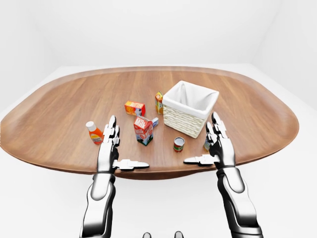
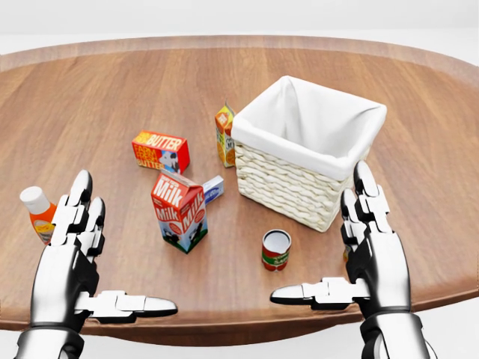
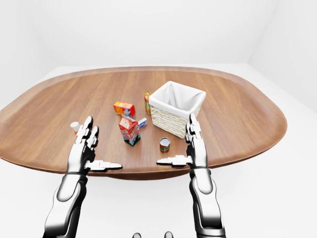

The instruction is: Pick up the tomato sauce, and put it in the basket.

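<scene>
Fingers [image 2: 81, 196] of our left hand [image 2: 71, 258] are spread open and hold nothing; an orange bottle [image 2: 39, 212] stands just left of them, a milk carton [image 2: 179, 212] to their right. Between our two thumbs, slightly above their tips in the head view, we see the tomato sauce [image 2: 275, 250] can upright on the table [image 2: 112, 97]. Our right hand [image 2: 374, 258] is likewise open and empty, its fingers pointing up beside the basket [image 2: 299, 187].

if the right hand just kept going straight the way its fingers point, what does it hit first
Most likely the basket: the right hand has its fingers aimed up the head view at the wicker wall. Depth is unclear, so it might slip past the right corner.
</scene>
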`<state>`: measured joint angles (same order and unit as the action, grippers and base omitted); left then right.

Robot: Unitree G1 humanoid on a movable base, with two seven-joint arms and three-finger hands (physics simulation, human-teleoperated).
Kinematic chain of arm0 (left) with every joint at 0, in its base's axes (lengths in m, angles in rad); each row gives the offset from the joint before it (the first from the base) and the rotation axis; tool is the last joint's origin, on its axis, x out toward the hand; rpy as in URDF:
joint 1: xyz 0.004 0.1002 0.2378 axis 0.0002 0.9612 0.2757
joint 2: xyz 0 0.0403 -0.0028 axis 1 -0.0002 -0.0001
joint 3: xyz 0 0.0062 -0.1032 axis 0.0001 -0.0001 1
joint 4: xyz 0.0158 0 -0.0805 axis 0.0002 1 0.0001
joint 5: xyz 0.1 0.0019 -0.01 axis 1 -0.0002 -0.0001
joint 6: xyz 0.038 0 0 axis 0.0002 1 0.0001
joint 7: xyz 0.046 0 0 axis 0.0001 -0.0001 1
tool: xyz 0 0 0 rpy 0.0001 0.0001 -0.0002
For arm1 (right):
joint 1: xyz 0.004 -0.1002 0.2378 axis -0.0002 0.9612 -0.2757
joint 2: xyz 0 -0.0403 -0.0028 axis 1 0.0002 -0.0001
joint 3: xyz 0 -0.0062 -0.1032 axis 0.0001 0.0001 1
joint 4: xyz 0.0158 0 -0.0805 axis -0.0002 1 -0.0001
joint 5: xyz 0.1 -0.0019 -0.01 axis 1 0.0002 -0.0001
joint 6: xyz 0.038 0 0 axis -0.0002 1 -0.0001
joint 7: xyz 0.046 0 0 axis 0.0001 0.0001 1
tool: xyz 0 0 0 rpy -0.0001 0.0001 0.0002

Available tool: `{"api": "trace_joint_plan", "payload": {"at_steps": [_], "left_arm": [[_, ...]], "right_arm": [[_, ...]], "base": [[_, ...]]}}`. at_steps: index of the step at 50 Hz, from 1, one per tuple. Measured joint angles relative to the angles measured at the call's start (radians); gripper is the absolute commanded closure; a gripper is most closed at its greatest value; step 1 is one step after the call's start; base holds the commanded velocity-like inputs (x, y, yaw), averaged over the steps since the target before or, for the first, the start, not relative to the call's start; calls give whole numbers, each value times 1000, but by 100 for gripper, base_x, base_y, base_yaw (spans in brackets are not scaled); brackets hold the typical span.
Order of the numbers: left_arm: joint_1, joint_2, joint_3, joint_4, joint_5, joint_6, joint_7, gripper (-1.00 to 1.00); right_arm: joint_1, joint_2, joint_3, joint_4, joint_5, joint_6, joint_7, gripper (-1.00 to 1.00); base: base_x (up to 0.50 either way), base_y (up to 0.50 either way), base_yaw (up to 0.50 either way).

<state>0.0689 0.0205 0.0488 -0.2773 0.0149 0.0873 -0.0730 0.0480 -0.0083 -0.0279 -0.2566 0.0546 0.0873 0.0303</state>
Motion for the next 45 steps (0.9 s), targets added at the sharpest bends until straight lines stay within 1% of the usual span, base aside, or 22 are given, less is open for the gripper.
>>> {"api": "trace_joint_plan", "payload": {"at_steps": [6,11,13,42,45], "left_arm": [[1,-1,-2,2,1,0,0,-100],[-4,-1,-3,6,2,0,0,-100],[-3,5,-1,7,3,0,1,-100],[6,-3,-9,7,0,0,-1,-100],[6,-4,-10,8,0,0,-1,-100]], "right_arm": [[1,1,5,-11,0,0,0,-100],[-6,2,6,-4,-1,0,0,-100],[-4,8,11,-3,-2,0,2,-100],[8,8,29,2,-8,0,4,-100],[8,7,27,1,-7,0,3,-100]], "base": [[49,0,0],[0,-6,0],[0,-50,0],[0,-50,0],[0,-28,0]]}}
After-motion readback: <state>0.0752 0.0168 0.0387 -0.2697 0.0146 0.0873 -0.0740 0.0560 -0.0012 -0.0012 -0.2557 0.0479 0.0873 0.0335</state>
